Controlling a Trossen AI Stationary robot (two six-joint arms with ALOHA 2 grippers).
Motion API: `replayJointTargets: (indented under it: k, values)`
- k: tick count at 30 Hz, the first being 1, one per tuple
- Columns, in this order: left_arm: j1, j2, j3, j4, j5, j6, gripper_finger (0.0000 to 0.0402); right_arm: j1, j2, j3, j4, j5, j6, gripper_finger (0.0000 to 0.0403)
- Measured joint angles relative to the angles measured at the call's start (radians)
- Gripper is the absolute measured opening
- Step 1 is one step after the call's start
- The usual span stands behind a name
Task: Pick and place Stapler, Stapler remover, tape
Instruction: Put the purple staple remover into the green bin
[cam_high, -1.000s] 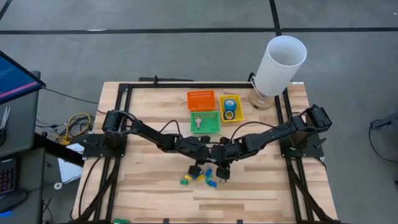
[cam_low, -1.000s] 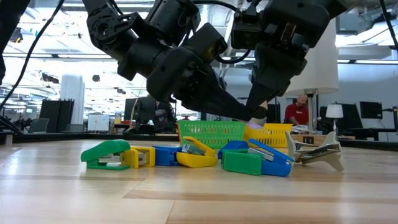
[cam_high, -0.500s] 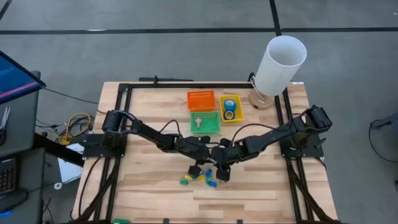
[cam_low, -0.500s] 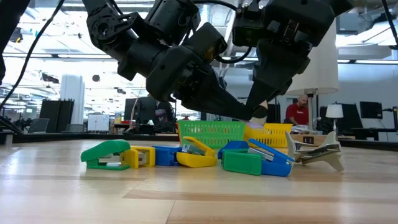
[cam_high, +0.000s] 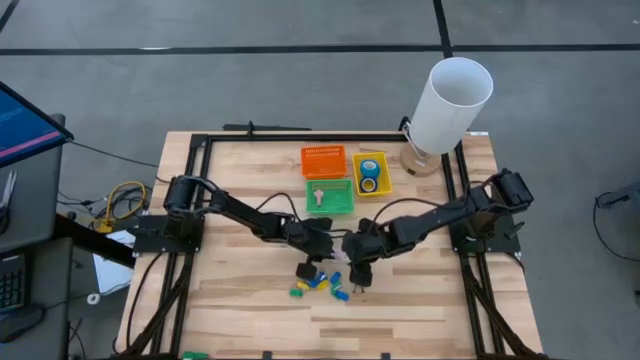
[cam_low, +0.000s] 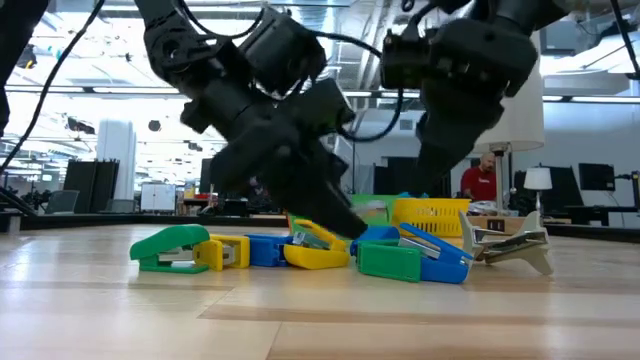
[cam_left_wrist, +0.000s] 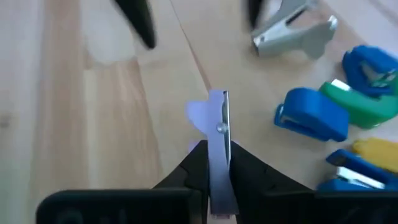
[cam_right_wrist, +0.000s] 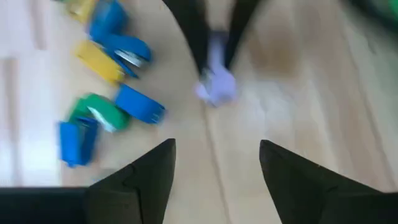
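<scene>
**A:** Counting first: tape (cam_high: 369, 176), two blue rolls, hollow centres, both in the yellow basket (cam_high: 357, 172) near the table (cam_high: 250, 320) edge where the white tube (cam_high: 450, 100) stands.

**B:** Removers?

**A:** Three. Lilac remover (cam_left_wrist: 217, 118), thin and flat with a metal rivet, clamped between the left gripper (cam_left_wrist: 217, 149) fingers over bare wood mid-table. Cannot tell if it touches the wood. Silver remover (cam_low: 510, 245), metal claw shape, lies on the table at one end of the stapler pile (cam_high: 320, 284). Third one sits in the green basket (cam_high: 345, 205).

**B:** Staplers?

**A:** At least six in the low view, small glossy plastic: green (cam_low: 170, 248), yellow (cam_low: 225, 252), blue (cam_low: 265, 250), yellow (cam_low: 315, 250), green (cam_low: 390, 262), blue (cam_low: 430, 250). They are packed touching, so the exact count is unsure.

**B:** Right gripper?

**A:** Right gripper (cam_right_wrist: 217, 149) has its fingers well apart and holds nothing. It faces the left one just beside the pile.

**B:** Anything blocking?

**A:** Only the left gripper's tip reaches the pile's upper edge in the low view. The orange basket (cam_high: 323, 160) is mesh, next to the yellow one. A person in red (cam_low: 483, 180) is in the room behind.
</scene>
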Motion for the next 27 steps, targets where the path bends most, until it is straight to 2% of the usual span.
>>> replayJointTargets:
  k: [3, 8, 13, 15, 22, 27]
  values:
    - [0.001, -0.056, -0.004, -0.06, 0.0, 0.015, 0.0026, -0.006, 0.0, 0.0, -0.053, 0.051, 0.018, 0.022]
    - [0.0, -0.185, -0.066, -0.063, -0.027, 0.019, 0.0029, -0.006, 0.0, 0.0, -0.076, 0.164, 0.023, 0.0207]
    - [0.02, -0.336, -0.121, -0.001, -0.274, 0.045, 0.0043, -0.006, 0.0, 0.0, -0.071, 0.172, 0.039, 0.0192]
    - [0.052, -0.379, -0.136, 0.068, -0.32, 0.044, 0.0045, -0.006, 0.0, 0.0, -0.061, 0.171, 0.039, 0.0185]
    - [0.238, -0.398, -0.158, 0.121, -0.272, -0.061, 0.0042, -0.005, -0.001, 0.0, -0.045, 0.171, 0.039, 0.0167]
    - [0.324, -0.326, -0.159, 0.122, -0.069, -0.08, 0.0049, -0.001, -0.001, 0.0, -0.046, 0.17, 0.039, 0.016]
